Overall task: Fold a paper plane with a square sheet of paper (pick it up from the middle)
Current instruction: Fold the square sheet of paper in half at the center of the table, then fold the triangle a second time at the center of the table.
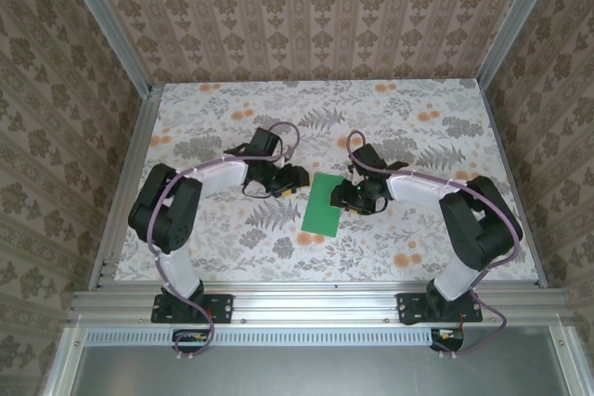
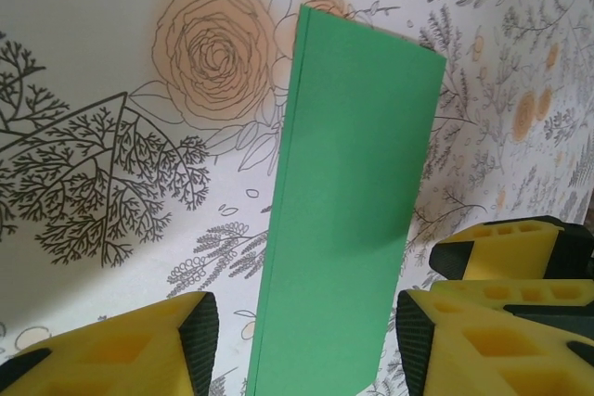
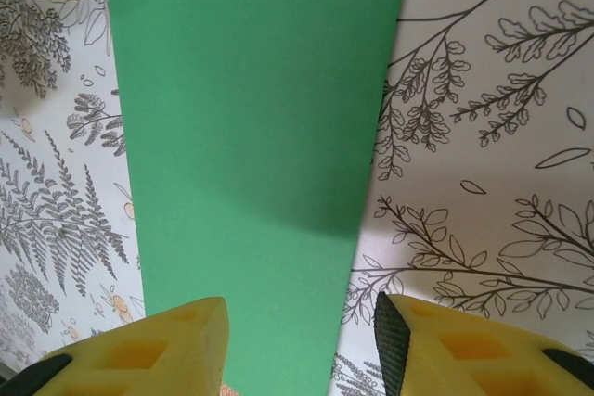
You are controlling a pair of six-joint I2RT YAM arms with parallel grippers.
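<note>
1. Our left claw [image 2: 306,340] stands open, its yellow foam fingers [image 2: 121,350] well apart and gripping nothing. The gap between them frames one end of a thin, bright green sheet of paper [image 2: 353,192], but neither finger pinches it.
2. Our right claw [image 3: 302,340] is open in the same way and empty. It looks along the sheet of paper from the opposite side.
3. From above, the sheet of paper lies flat on the floral-patterned worktop [image 1: 232,238], between the two claws. The right claw is just beside one long edge and the left claw is near a far corner.
4. Done, as we judge it: the sheet of paper is a narrow rectangle, not a square. The left wrist view shows a doubled edge along one long side, so the first centre fold looks made.
5. Left to do: we see no pointed nose, slanted corner folds or wings. We judge the task to be at an early stage, with most of the folding ahead.
</note>
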